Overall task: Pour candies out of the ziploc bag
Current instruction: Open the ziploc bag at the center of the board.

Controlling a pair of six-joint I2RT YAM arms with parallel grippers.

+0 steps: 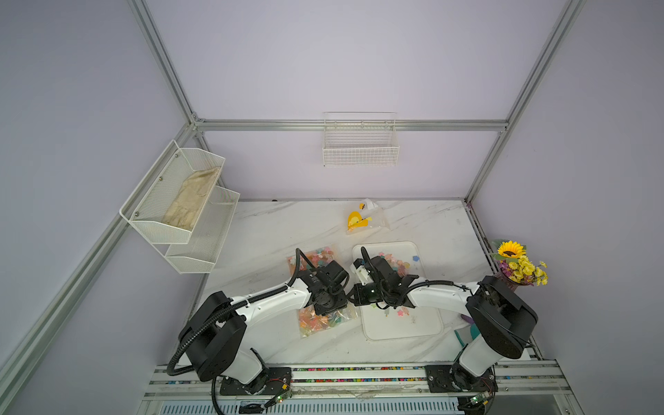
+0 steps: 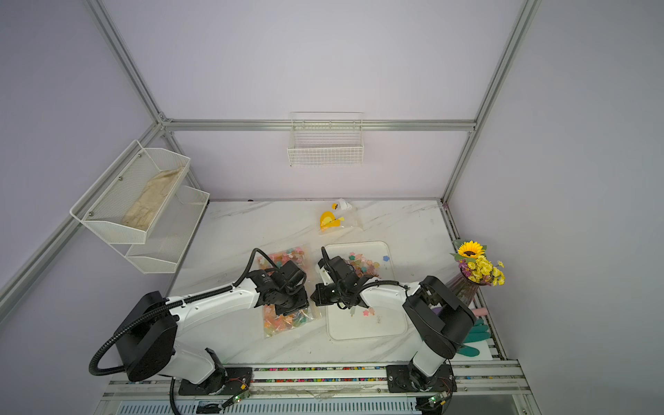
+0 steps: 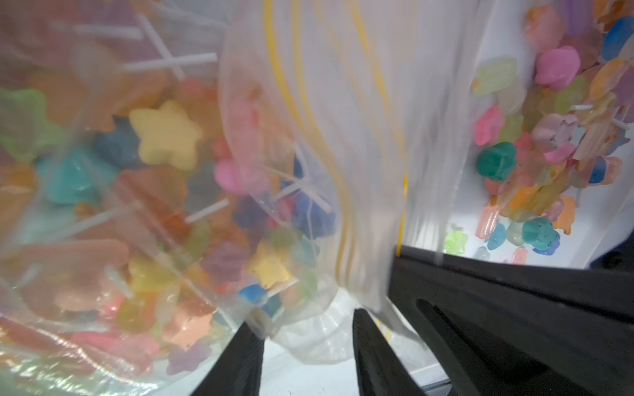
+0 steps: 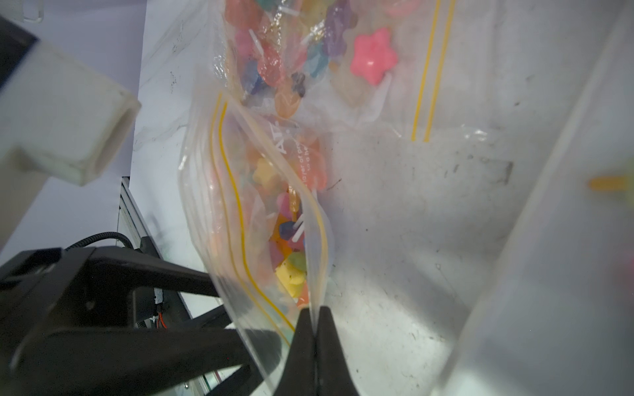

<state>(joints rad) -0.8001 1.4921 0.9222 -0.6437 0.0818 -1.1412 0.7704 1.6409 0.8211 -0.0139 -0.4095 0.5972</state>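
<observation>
- A clear ziploc bag [image 1: 325, 321] with yellow zip lines lies on the white marble-patterned desk [image 1: 284, 222]. It sits just beside a white rounded plastic tray [image 1: 402, 328], on the left arm's side, and both arms meet over it.
- Most of the candies [image 3: 164, 137] are inside the bag. They are small star- and flower-shaped sweets on thin pale sticks, in orange, pink, blue, green and yellow. A loose heap of them lies at the far end of the tray, with a few more nearer its middle.
- The right claw [image 4: 314, 310] is fully closed. Its two black tips pinch one lip of the bag's mouth by the zip line, and the mouth gapes beside them.
- The left claw [image 3: 305, 320] is partly open, with its fingers on either side of a bunched fold of the bag. Whether they squeeze the fold cannot be told.
- A small clear packet holding a yellow piece [image 1: 361, 219] lies far back on the desk, well apart from the tray.
</observation>
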